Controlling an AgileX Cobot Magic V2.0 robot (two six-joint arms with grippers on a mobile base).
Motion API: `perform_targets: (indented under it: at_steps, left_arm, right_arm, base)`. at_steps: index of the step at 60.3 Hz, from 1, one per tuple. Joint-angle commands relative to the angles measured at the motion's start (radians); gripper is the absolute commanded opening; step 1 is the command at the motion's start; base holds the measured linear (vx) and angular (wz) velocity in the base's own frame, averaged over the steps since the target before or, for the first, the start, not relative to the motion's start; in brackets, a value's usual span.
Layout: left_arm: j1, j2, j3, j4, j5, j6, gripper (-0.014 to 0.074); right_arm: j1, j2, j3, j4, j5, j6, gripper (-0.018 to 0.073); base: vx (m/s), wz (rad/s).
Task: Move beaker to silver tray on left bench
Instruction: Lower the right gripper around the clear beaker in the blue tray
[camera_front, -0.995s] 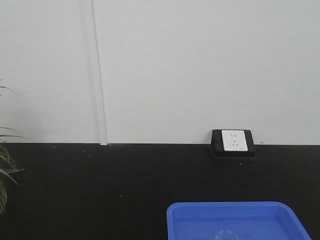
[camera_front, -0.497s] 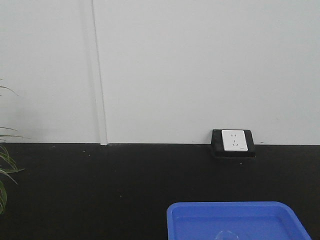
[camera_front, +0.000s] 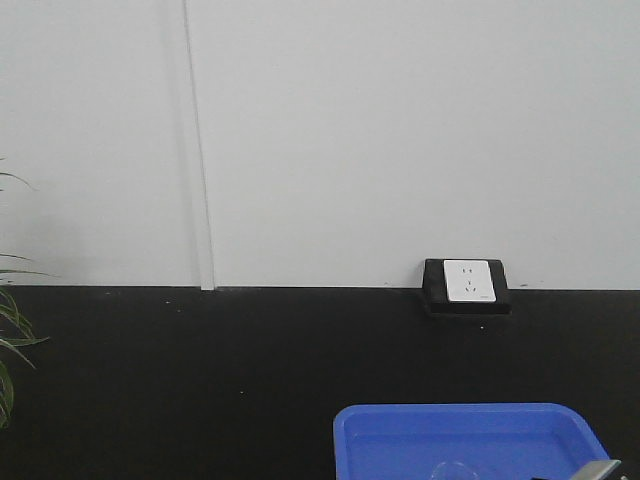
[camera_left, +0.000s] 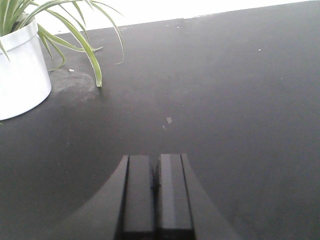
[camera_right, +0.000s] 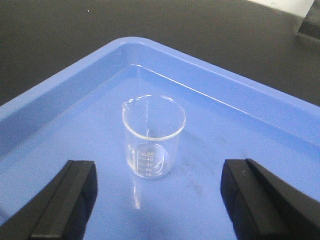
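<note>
Right gripper (camera_right: 160, 172) jaws spread, framing upright beaker (camera_right: 152, 137) at 12 o'clock in blue tray (camera_right: 60, 95), probably pre-grasp; left gripper (camera_left: 155, 170) jaws pressed together.

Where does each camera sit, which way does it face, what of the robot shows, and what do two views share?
Front view: behind the blue tray, facing forward over the black bench to a wall socket; a grey sliver, perhaps an arm, shows bottom right.
Left wrist view: looks along the shut left gripper across the bench toward a potted plant.
Right wrist view: looks down past the open right gripper at the beaker in the blue tray.
Shared: front and right wrist both show the blue tray.
</note>
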Motion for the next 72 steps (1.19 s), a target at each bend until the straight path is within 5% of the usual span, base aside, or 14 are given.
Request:
perform_targets:
  at_steps: [1, 19, 56, 72]
  left_arm:
    - [-0.005, -0.008, 0.02, -0.003, -0.076, -0.001, 0.0001]
    - [-0.005, -0.008, 0.02, -0.003, -0.076, -0.001, 0.0001]
    - [-0.005, -0.008, 0.02, -0.003, -0.076, -0.001, 0.0001]
    - [-0.005, -0.008, 0.02, -0.003, -0.076, -0.001, 0.0001]
  right_arm:
    - [0.038, 0.04, -0.06, 0.011, -0.09, -0.001, 0.0572]
    - [0.123, 0.188, -0.159, 0.207, -0.088, -0.051, 0.0572]
    - [0.195, 0.417, -0.371, 0.121, -0.063, 0.004, 0.0557]
    - [0.192, 0.409, -0.371, 0.127, -0.042, 0.004, 0.036]
  base:
    - [0.0, 0.0]
    - [0.0, 0.0]
    - [0.0, 0.0]
    - [0.0, 0.0]
